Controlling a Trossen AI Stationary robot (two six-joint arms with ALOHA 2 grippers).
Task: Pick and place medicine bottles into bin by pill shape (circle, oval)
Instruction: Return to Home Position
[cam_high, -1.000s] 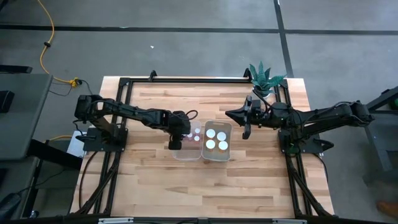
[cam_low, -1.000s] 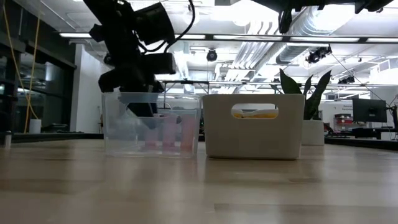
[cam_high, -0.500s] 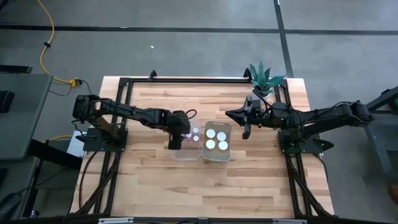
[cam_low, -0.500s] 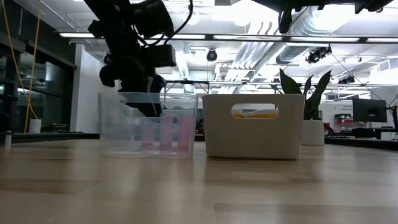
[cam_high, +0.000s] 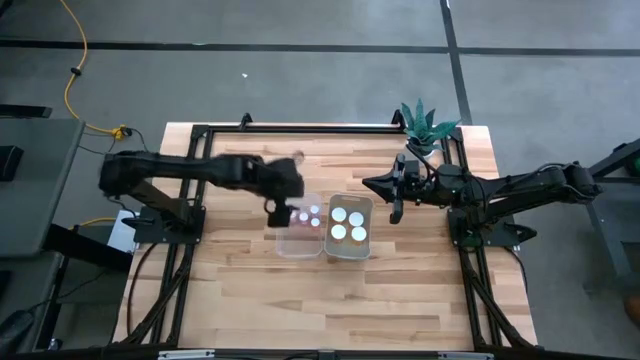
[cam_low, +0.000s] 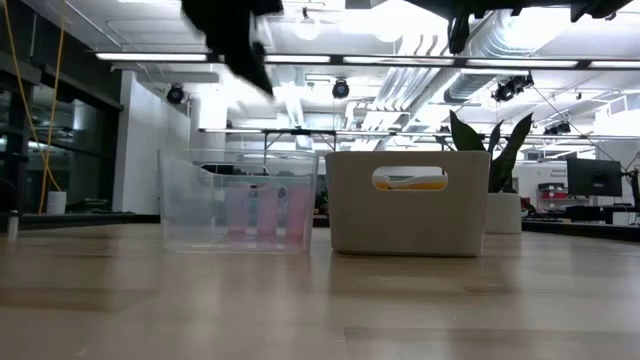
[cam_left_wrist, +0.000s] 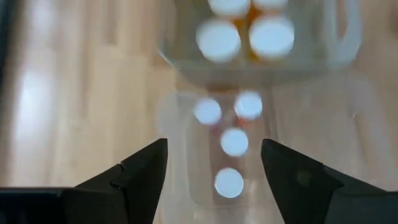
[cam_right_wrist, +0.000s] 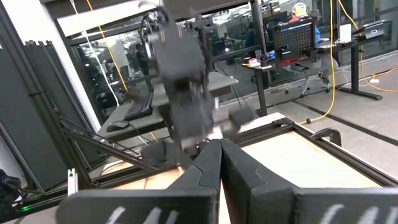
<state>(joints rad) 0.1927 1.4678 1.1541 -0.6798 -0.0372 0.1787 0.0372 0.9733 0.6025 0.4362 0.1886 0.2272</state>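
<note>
Supporting surface: wooden table (cam_high: 300, 300), spread beneath both grippers; no bottle shows loose on it
Arm at work: left gripper (cam_high: 277, 207), fingers spread apart with nothing between them; in the low view it hangs well above the bin rims
Arm waiting: right gripper (cam_high: 396, 197), fingers pressed together, empty; raised off the table
Nearer bin: transparent bin (cam_high: 300, 252), directly beneath the left gripper; thin-walled, probably light and easy to shove
Farther bin: gray bin (cam_high: 350, 256), just beyond the transparent bin from the left gripper; just beside the right gripper
Sorted load: medicine bottles, four small caps (cam_left_wrist: 234, 141) under the left gripper; four larger caps (cam_high: 339, 232) in the gray bin
Hazard: if the arm dips while swinging home, a spread finger could clip the transparent bin's rim; that would drag or tip it and spill sorted bottles
</note>
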